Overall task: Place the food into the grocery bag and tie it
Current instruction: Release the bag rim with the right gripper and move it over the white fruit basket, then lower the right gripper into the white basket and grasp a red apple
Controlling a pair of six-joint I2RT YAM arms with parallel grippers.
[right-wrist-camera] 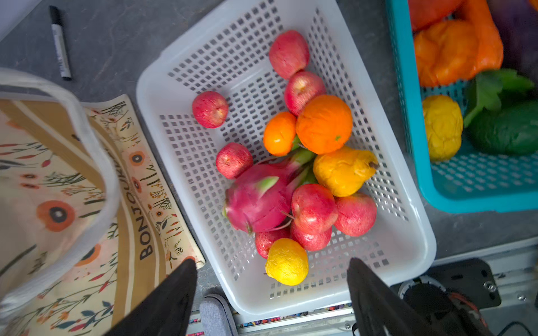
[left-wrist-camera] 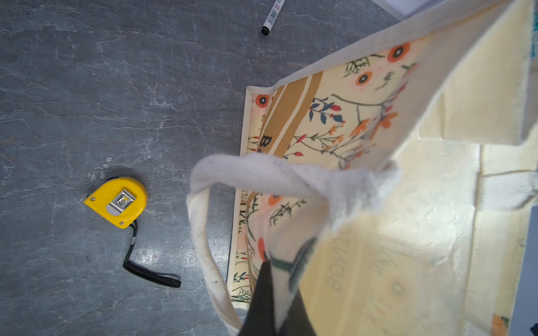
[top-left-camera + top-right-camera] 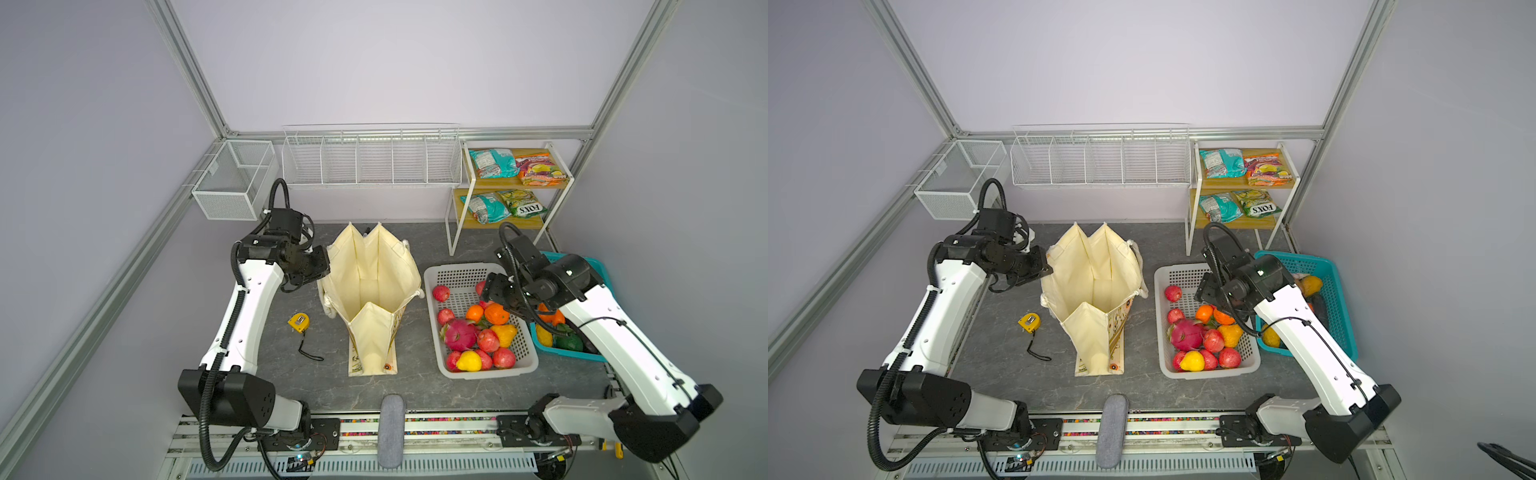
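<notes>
Left wrist view: the left claw [image 2: 279,291] is seen clenched on the cloth rim of the grocery bag [image 2: 349,116], just beside the root of a rope handle [image 2: 262,171], so that this side of the mouth is held out. In the right wrist view the right claw [image 1: 270,261] is spread wide and nothing is grasped. It is hung above the white basket [image 1: 203,72], with the heaped fruit [image 1: 323,123] below it.

Very little of the task is judged done. In both top views the floor of the bag is seen bare, so nothing is packed. The fruit is all gathered in the white basket, more produce is kept in the teal basket [image 3: 598,266], and four snack packets [image 3: 494,163] are laid on the two-tier shelf [image 3: 569,178]. The handles are hung outside the bag, untied. A first pick is judged to be the step in hand, with all the packing and the tying left.

The bag is stood upright in the middle of the worktop [image 3: 415,386]. Its end panels are folded inward, so the mouth is pinched at both ends and widest at the centre. A strip of bare worktop is left between bag and white basket. The basket wall and the bag rim are both to be cleared on any transfer. The teal basket is set just beside the white one, under the right forearm. A tape measure [image 3: 298,323] and a marker pen [image 2: 272,16] are kept apart from that route.
</notes>
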